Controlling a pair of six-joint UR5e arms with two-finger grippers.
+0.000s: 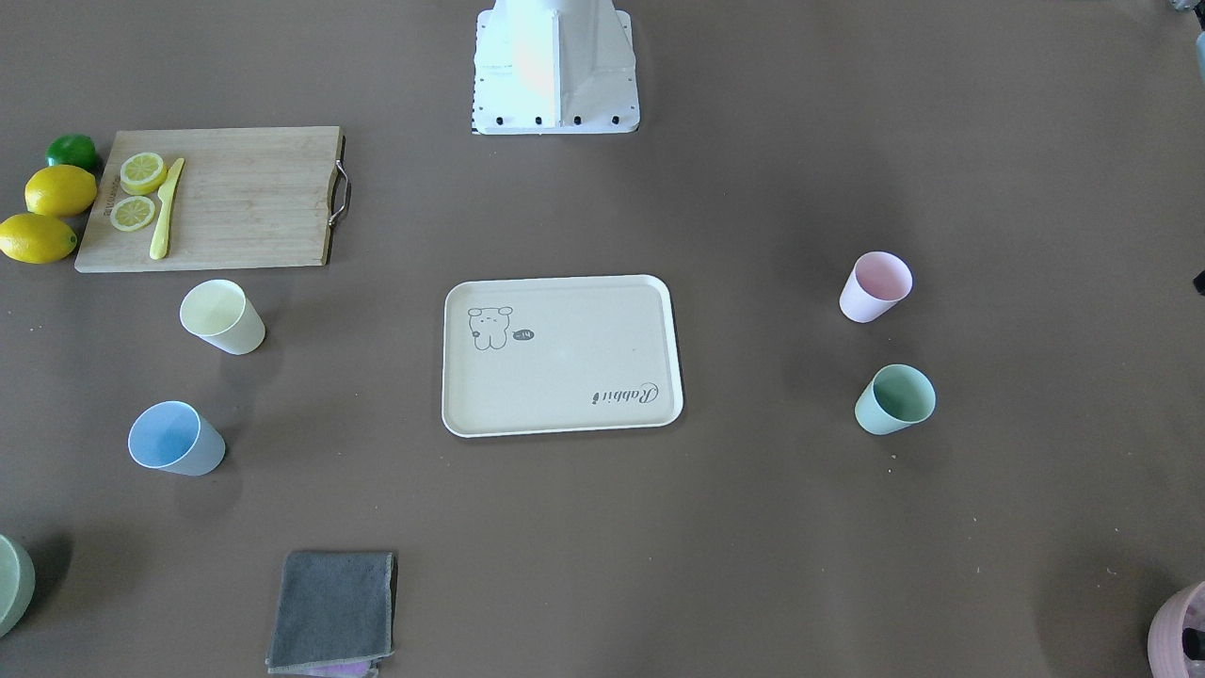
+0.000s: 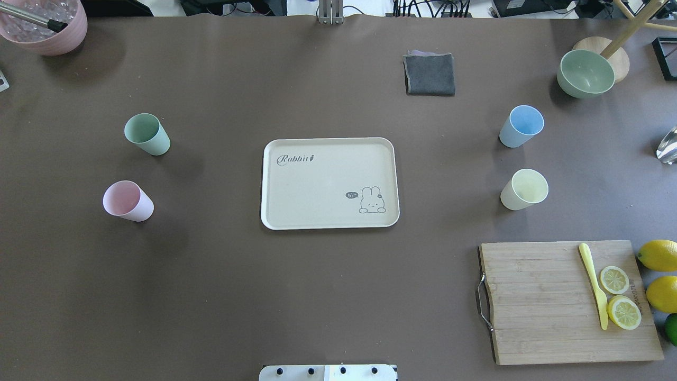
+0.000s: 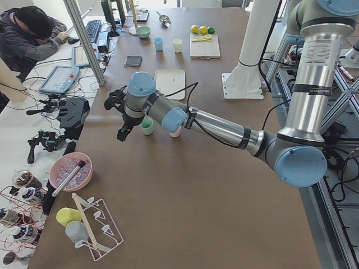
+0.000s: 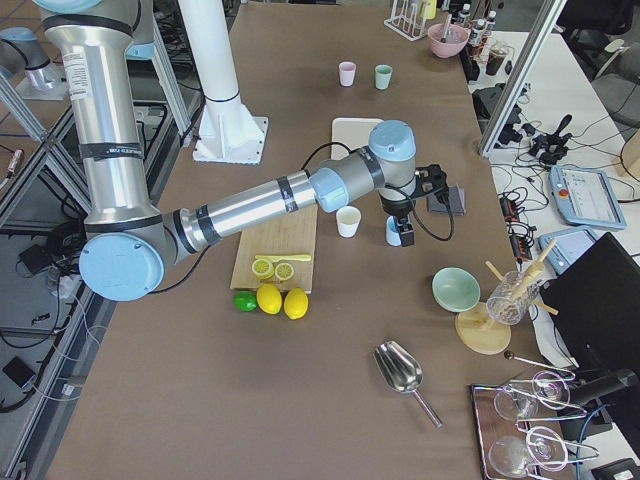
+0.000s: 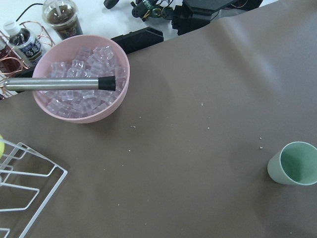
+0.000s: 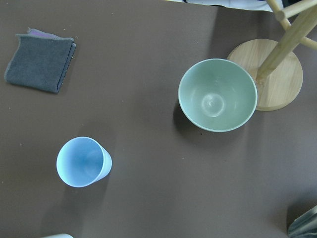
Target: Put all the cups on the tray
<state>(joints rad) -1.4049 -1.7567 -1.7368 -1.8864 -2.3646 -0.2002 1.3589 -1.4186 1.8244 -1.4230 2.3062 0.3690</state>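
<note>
The cream tray [image 2: 328, 141] lies at the table's middle with nothing on it. All four cups stand upright on the bare table. The mint green cup [image 2: 147, 134] and pink cup [image 2: 128, 200] are on my left. The light blue cup [image 2: 521, 126] and yellow cup [image 2: 524, 189] are on my right. My left gripper [image 3: 122, 133] hovers above the table near the mint cup [image 5: 293, 163]. My right gripper [image 4: 403, 236] hovers by the blue cup [image 6: 83, 161]. Each gripper is open.
A wooden cutting board [image 2: 534, 301] with a yellow knife and lemon slices lies near right, with lemons beside it. A grey cloth [image 2: 429, 74] and a pale-green bowl [image 2: 585, 73] are far right. A pink pot of ice [image 2: 45, 26] is at the far left corner.
</note>
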